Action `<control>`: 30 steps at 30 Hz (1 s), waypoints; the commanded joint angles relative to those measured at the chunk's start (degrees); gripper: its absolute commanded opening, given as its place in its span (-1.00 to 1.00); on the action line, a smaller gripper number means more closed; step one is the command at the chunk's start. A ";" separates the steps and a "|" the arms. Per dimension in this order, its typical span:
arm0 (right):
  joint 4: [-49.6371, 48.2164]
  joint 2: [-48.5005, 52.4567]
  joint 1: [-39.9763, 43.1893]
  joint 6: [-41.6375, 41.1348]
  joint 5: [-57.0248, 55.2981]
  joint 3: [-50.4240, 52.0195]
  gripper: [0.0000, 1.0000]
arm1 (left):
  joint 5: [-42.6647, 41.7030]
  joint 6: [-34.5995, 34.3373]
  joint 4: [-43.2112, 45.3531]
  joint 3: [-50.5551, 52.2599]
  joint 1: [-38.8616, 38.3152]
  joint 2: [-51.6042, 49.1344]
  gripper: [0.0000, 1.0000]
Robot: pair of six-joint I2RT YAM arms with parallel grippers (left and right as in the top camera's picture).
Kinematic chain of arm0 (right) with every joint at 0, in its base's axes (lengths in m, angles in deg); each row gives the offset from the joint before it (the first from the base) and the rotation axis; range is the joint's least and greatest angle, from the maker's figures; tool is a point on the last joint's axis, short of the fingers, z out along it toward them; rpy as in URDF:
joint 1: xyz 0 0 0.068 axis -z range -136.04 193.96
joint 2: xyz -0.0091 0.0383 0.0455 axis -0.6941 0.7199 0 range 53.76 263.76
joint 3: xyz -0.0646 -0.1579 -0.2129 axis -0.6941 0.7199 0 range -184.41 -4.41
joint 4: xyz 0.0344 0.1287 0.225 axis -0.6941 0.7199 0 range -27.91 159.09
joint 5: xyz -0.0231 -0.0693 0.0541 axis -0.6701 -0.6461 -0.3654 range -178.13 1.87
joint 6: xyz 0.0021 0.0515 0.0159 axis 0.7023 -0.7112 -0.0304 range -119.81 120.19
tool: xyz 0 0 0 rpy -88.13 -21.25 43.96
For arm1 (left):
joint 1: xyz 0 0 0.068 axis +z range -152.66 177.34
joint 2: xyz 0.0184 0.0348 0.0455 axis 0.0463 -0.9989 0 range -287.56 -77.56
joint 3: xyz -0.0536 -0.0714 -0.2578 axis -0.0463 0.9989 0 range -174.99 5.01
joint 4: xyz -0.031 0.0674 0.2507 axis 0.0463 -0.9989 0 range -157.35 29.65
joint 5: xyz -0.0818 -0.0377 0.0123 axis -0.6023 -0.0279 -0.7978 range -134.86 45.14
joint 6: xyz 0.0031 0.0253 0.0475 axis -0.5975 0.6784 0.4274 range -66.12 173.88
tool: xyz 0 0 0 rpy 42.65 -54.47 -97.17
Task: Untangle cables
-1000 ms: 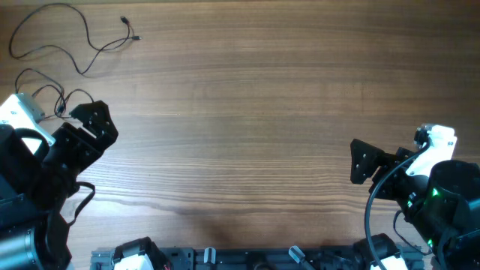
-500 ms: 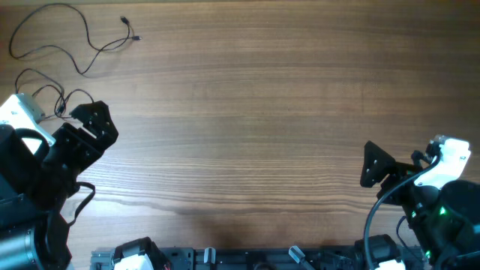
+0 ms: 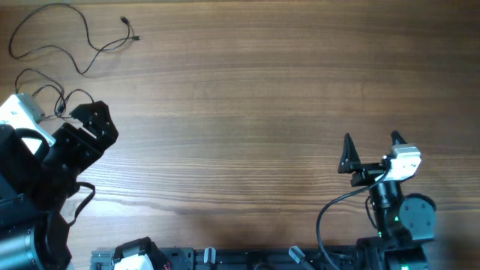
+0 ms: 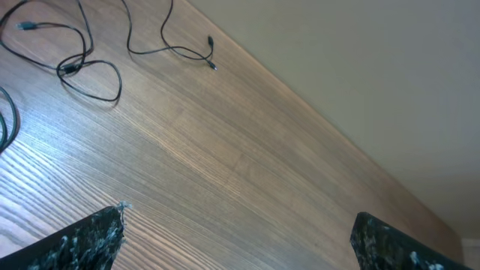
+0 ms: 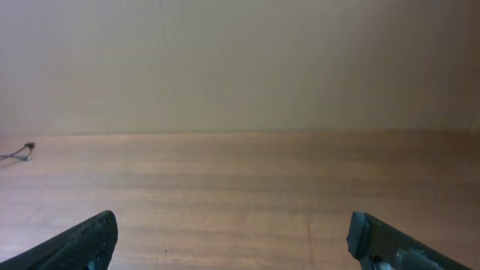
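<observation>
The cables are thin black cords at the table's far left. One loose cord [image 3: 82, 34] curves along the back and ends in a small plug. More loops [image 3: 46, 91] lie just behind my left gripper [image 3: 96, 120]. In the left wrist view the loops [image 4: 79, 67] and a plug end [image 4: 211, 63] lie ahead at upper left. My left gripper [image 4: 236, 244] is open and empty. My right gripper [image 3: 370, 144] is open and empty over bare wood at the near right, far from the cords. The right wrist view [image 5: 240, 244] shows only a cord tip [image 5: 22, 152] at the far left.
The wooden table [image 3: 247, 112] spreads between the two arms. Its far edge meets a plain wall [image 5: 240, 60]. The arm bases and their thick black cables [image 3: 337, 210] sit along the near edge.
My right arm has swung in from the right edge and turned, so its open fingers now point toward the table's far side. The left arm and the cords have not moved.
</observation>
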 commanded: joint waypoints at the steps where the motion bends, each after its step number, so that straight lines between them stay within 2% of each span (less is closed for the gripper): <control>1: -3.67 -2.97 0.24 10.60 5.07 2.95 1.00 | -0.46 1.31 0.15 -0.55 -0.26 0.00 1.00; 3: -4.48 -4.55 0.26 13.14 5.14 4.52 1.00 | -0.46 1.31 0.15 -0.55 -0.26 0.00 1.00; 10: -13.09 -6.62 1.49 12.74 4.94 11.08 0.99 | -0.46 1.31 0.15 -0.55 -0.26 0.00 1.00; 14: -10.69 -6.62 1.92 9.53 4.37 11.56 1.00 | -0.48 1.31 0.15 -0.55 -0.26 0.00 1.00; 16: -7.61 -6.62 3.82 5.31 4.28 11.56 1.00 | -0.46 1.31 0.15 -0.55 -0.26 0.00 1.00; 30: -7.67 -6.62 4.09 5.42 4.09 11.54 1.00 | -0.46 1.31 0.15 -0.55 -0.26 0.00 1.00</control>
